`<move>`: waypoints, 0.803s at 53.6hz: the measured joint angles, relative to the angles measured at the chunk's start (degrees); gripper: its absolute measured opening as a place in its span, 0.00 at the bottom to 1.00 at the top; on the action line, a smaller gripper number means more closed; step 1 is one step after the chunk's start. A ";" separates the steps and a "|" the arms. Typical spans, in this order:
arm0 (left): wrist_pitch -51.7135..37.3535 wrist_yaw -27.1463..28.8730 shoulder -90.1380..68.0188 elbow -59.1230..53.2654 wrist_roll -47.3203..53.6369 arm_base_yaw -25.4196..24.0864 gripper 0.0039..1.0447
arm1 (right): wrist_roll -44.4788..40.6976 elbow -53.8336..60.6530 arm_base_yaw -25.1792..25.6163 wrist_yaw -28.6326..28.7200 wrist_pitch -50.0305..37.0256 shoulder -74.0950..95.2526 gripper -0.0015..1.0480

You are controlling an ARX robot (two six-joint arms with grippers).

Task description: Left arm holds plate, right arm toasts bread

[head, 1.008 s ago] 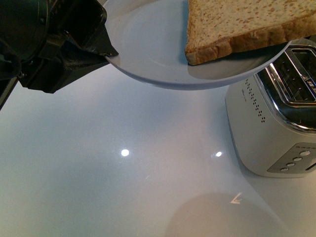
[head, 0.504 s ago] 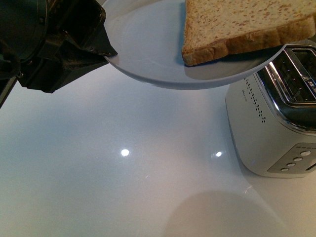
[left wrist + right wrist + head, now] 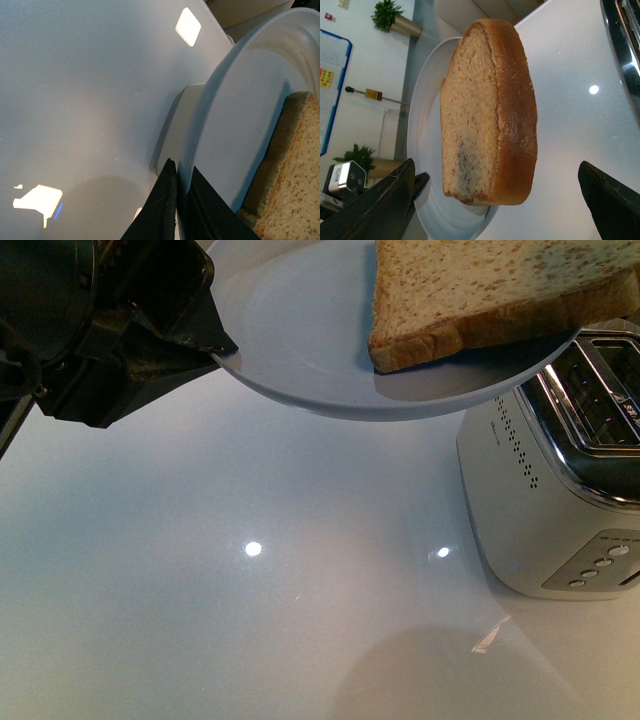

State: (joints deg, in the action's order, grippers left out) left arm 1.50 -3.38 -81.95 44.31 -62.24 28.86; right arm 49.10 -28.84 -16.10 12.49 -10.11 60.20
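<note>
Front view: a glossy white counter (image 3: 250,620) carries a toaster (image 3: 560,490) at the right. The bread (image 3: 480,290) lies on the raised plate (image 3: 300,350), slightly further left than a second ago.

Left wrist view: the left end effector (image 3: 180,175) is clamped on the plate's rim.

Right wrist view: potted plants (image 3: 387,12) stand behind. The right end effector (image 3: 496,165) gapes wide, with the bread between its fingers and clear of both.

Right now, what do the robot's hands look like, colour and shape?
Left hand: matte black and angular, with pointed, wedge-shaped fingers on a bulky dark body. Right hand: only two black wedge fingers show, their edges lightly scuffed. I can see no markings on either.
</note>
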 joint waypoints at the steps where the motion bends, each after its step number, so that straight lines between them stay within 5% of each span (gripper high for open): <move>1: 0.00 0.00 0.00 0.00 -0.02 0.00 0.03 | 0.02 -0.02 0.00 0.07 -0.24 0.22 0.91; 14: 0.00 0.00 0.00 0.02 -0.02 0.00 0.03 | 0.94 -0.37 -0.28 0.39 -2.51 3.19 0.86; 43: 0.00 0.00 0.00 0.00 -0.02 0.00 0.03 | 2.40 -0.70 0.02 1.14 -2.97 3.45 0.03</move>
State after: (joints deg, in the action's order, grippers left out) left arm 1.50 -3.38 -81.95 44.31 -62.26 28.86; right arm 51.51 -29.54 -16.08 13.63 -13.08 63.66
